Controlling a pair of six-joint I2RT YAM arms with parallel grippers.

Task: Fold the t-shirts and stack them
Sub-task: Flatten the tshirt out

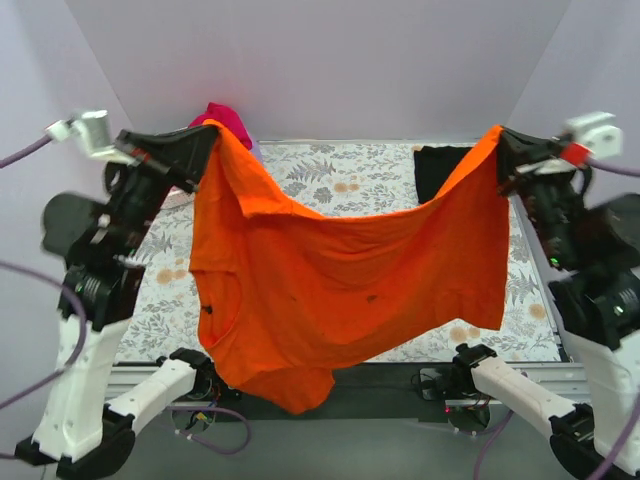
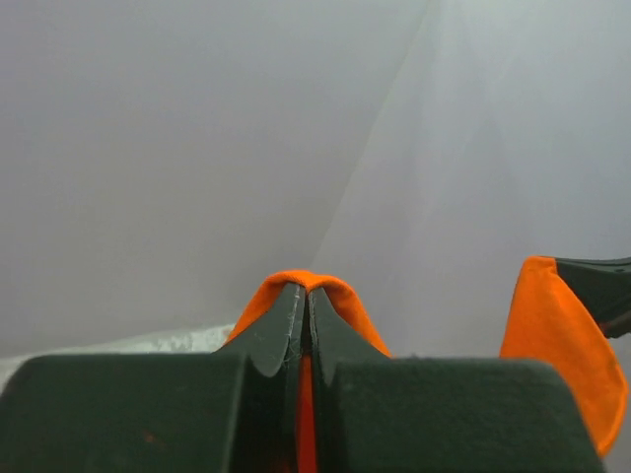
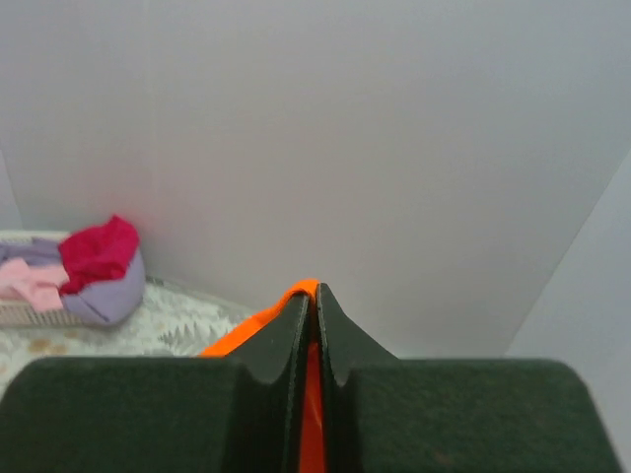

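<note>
Top external, one orange t-shirt (image 1: 340, 280), one black t-shirt (image 1: 435, 172)

Orange t-shirt (image 1: 340, 290) held aloft, left gripper (image 1: 208, 135), right gripper (image 1: 500, 140)

A grey floral table cloth (image 1: 340, 180) lay spread across the middle of the top view. Its leaf and orange flower print showed at the upper centre and along the left and right edges. It also showed at the lower left of the right wrist view, where a white slotted basket (image 3: 22, 313) stood on it against the left edge of the frame. Plain pale walls (image 1: 330, 60) closed the scene on 3 sides, and 2 of them met in a corner in the left wrist view. A dark strip (image 1: 385, 378) ran just below the cloth's near edge at the bottom centre.
</note>
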